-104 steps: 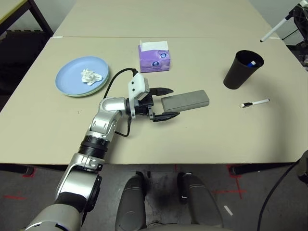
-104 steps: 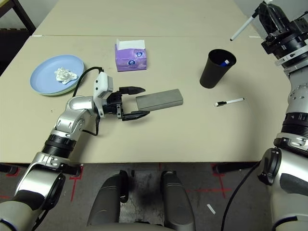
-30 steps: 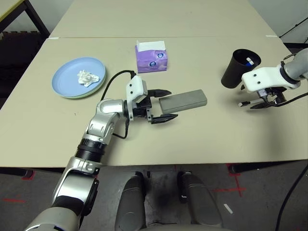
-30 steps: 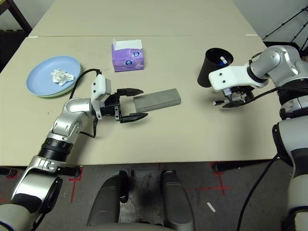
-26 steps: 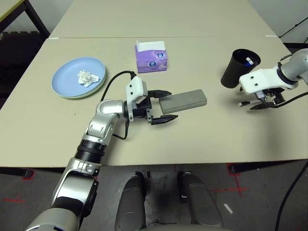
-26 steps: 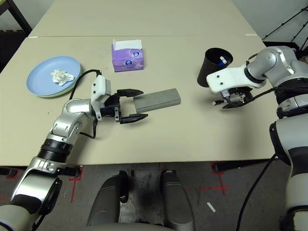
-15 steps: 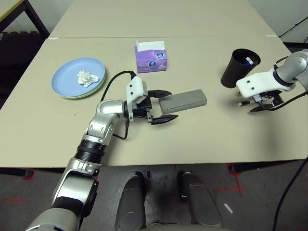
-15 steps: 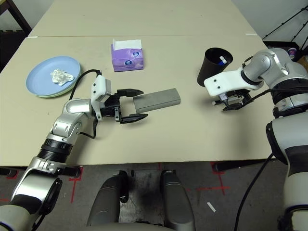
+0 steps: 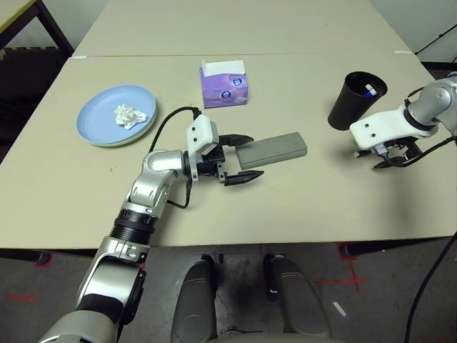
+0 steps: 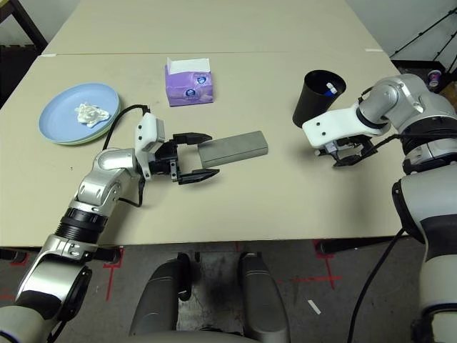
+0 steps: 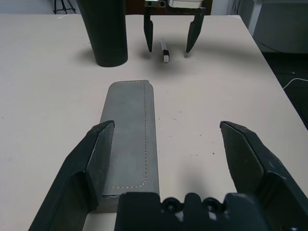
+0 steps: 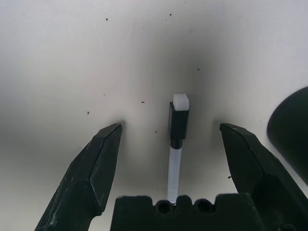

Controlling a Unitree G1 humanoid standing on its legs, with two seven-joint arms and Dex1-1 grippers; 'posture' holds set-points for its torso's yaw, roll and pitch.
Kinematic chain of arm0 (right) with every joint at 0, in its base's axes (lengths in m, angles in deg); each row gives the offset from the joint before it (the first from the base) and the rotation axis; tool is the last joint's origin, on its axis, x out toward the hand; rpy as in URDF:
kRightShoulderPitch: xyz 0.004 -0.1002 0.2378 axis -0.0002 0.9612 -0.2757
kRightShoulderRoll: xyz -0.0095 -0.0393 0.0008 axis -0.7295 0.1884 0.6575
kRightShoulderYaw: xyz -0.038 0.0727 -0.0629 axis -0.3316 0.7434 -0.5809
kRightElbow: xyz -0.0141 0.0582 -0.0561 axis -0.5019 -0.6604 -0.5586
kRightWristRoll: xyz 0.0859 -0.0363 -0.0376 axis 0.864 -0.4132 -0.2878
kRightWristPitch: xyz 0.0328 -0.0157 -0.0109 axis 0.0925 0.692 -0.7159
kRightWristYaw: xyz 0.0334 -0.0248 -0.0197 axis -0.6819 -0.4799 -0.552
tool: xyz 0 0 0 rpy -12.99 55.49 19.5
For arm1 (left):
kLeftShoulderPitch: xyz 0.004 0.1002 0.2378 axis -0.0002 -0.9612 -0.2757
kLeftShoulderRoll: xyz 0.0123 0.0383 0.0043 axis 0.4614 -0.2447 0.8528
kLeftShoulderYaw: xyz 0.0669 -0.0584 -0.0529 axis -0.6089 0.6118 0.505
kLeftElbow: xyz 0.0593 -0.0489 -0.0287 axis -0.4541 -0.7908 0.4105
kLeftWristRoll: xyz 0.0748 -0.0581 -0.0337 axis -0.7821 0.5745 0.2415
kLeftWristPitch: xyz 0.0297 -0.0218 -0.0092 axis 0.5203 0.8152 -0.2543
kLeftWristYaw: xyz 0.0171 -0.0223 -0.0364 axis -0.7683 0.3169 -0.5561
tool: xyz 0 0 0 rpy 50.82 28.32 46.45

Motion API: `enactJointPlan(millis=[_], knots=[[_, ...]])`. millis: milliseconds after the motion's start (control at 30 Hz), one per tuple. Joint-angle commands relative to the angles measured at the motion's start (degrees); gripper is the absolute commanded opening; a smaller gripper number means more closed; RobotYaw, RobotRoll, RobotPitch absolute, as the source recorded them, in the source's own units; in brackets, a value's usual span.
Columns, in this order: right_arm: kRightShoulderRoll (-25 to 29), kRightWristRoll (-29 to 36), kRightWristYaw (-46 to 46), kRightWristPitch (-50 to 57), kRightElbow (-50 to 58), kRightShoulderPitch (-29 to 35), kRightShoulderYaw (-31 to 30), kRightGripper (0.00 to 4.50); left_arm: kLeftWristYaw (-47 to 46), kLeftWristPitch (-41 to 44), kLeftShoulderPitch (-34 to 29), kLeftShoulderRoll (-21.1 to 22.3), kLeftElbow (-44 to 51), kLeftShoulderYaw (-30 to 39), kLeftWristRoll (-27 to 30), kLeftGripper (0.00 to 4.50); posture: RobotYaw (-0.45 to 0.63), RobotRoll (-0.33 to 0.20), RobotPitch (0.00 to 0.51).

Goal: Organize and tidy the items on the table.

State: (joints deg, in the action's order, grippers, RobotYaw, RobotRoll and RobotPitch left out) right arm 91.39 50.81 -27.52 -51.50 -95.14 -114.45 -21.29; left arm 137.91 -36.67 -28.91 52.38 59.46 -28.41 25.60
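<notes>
While the table looks largely sorted, judging by how things lie, some work is left. At far left the stacked plates carry the crumpled tissue, and that corner seems done. The grey glasses case lies in the middle, its left end just inside the left gripper, whose fingers stand wide and grip nothing. At right the black cup already holds two pens. A third pen lies on the tabletop just right of the cup, between the widely spread fingers of the right gripper, not yet clasped; it probably belongs in the cup.
</notes>
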Motion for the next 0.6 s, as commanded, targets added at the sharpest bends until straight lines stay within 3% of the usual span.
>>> enactJointPlan(millis=[33, 600], knots=[[0.0, -0.3, 0.4, -0.3, -0.9, -0.5, -0.3, 4.47, -0.2, 1.0, -1.1, 0.7, 1.7, 0.2, 0.4, 4.50, 0.00, 0.000, 0.226], [-0.3, -1.0, 0.9, -0.5, -1.1, -1.0, -0.5, 4.47, -1.2, 3.2, -3.1, 0.9, 5.3, -0.2, 0.8, 4.50, 0.00, 0.000, 0.254]])
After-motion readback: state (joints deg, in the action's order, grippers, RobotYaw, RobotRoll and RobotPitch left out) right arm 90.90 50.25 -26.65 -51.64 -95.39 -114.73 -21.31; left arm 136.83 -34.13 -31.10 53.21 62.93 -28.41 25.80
